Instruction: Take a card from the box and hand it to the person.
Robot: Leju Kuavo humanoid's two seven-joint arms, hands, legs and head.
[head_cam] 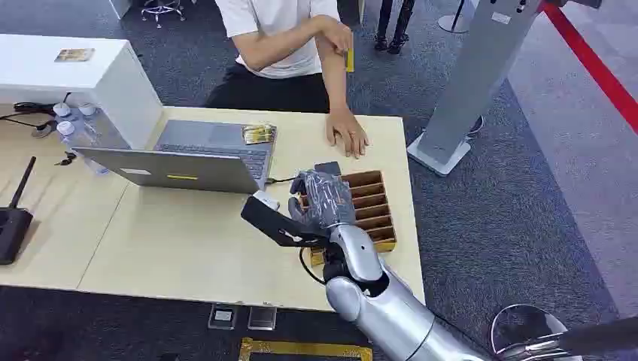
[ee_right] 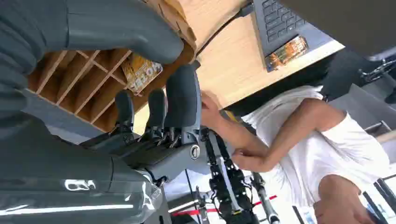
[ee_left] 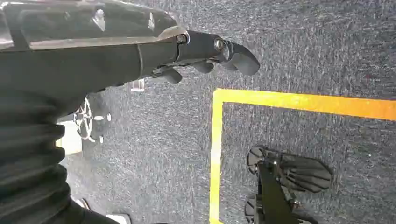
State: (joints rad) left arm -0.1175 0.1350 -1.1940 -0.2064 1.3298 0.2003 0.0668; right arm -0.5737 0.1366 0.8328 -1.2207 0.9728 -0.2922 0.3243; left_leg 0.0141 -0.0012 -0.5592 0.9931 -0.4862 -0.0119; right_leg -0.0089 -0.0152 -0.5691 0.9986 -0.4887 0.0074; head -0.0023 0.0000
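a: where's the right hand (head_cam: pixel 325 199) now?

b: over the far-left part of the box (head_cam: pixel 374 207), on the tabletop (head_cam: pixel 188 241). fingers (ee_right: pixel 180 95) apart, thumb on one side, darker fingers on the other, nothing between them

a: card?

b: in the right wrist view one card (ee_right: pixel 141 71) stands in a slot, yellow printed face, leaning on a divider. not gripped yet, thumb and fingers straddle the box edge near it

a: box build?

b: thin wood, open top, row of narrow slots split by flat dividers

a: how will the card handle?

b: my guess: light, thin, semi-stiff, glossy so a bit slippery. pinch the exposed top edge between thumb and one finger, pull straight up along the slot. side load would likely bend it or drag the box

a: left hand (ee_left: pixel 205 56)?

b: hanging over grey carpet and a yellow floor line, fingers loosely curled, holding nothing

a: receiver?

b: person (head_cam: pixel 282 37) in white shirt at the far side, one hand (head_cam: pixel 346 134) flat on the tabletop just beyond the box. silver laptop (head_cam: pixel 203 158) left of the box, keep clear of it
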